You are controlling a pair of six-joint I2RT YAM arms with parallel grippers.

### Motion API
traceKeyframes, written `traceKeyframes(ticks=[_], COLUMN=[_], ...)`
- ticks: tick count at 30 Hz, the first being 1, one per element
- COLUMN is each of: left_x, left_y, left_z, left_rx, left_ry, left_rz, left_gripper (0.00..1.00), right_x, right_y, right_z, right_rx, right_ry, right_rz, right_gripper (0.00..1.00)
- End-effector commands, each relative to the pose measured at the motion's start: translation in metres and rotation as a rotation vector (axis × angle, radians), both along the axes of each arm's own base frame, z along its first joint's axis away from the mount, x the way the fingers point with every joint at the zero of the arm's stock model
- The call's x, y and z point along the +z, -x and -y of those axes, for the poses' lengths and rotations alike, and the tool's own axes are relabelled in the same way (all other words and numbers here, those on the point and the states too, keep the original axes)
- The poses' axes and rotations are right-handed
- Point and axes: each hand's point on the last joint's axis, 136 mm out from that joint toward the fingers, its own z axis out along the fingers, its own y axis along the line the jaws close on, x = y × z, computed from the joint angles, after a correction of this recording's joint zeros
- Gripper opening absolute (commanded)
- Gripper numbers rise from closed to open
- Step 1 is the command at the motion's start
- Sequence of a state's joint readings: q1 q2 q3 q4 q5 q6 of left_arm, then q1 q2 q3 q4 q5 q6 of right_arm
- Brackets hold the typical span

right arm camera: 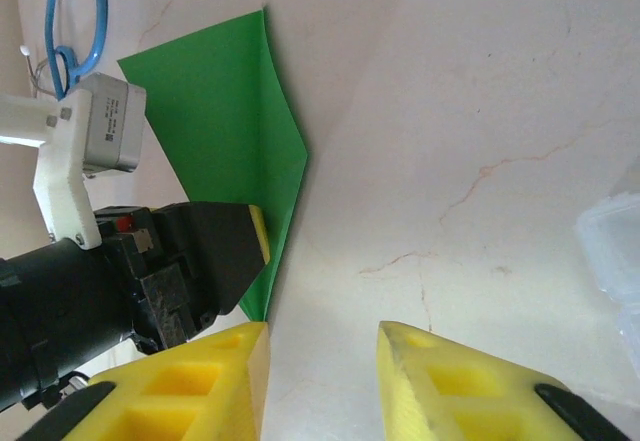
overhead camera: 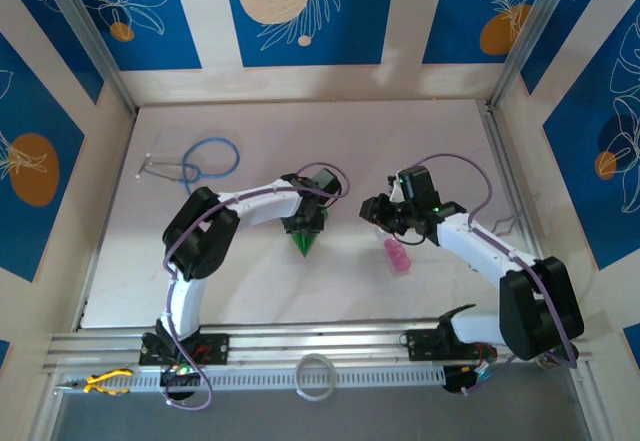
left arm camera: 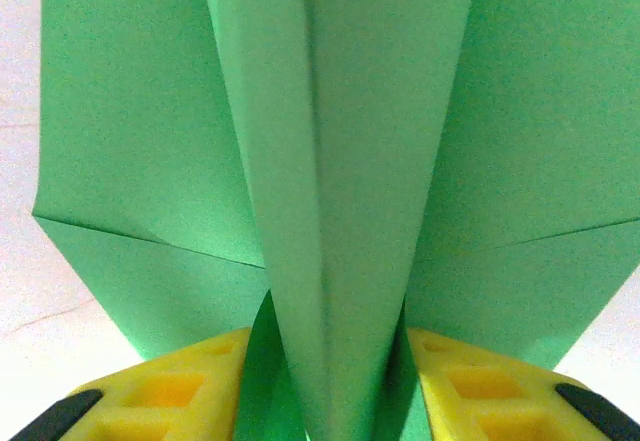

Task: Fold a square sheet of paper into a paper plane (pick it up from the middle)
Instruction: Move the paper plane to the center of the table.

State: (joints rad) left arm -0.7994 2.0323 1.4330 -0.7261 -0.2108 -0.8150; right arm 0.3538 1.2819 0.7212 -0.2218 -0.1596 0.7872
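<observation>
The paper plane [overhead camera: 306,242] is a bright-green creased shape lying mid-table, point toward the arms. My left gripper [overhead camera: 304,225] is right over it. In the left wrist view the raised centre fold [left arm camera: 335,181] stands between the yellow pads [left arm camera: 195,391], with slim dark gaps on both sides, so the jaws are open around it. My right gripper [overhead camera: 373,211] hovers to the right, open over bare table [right arm camera: 322,336] with nothing between its fingers. Its left fingertip [right arm camera: 245,346] is close to a corner of the green paper [right arm camera: 220,131].
A small pink-and-clear plastic box lies just right of the plane, near the right forearm. A blue-tubed stethoscope [overhead camera: 205,159] rests at the back left. A white ring [overhead camera: 315,376] and yellow pliers [overhead camera: 105,383] sit on the front rail.
</observation>
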Motion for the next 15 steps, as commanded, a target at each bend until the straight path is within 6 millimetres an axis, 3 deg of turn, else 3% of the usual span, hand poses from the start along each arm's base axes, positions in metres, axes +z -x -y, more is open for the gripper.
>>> traceKeyframes(ticks=[1, 15], left_x=[0.005, 0.077], left_y=[-0.003, -0.010], left_z=[0.002, -0.001], left_rx=[0.021, 0.019], left_ry=[-0.004, 0.080], left_rz=[0.012, 0.153], left_gripper=[0.40, 0.49], right_x=[0.003, 0.039], right_y=[0.006, -0.016], right_z=[0.008, 0.055], right_rx=[0.012, -0.054], right_ry=[0.022, 0.184], right_rz=[0.013, 0.160], right_gripper=[0.36, 0.38])
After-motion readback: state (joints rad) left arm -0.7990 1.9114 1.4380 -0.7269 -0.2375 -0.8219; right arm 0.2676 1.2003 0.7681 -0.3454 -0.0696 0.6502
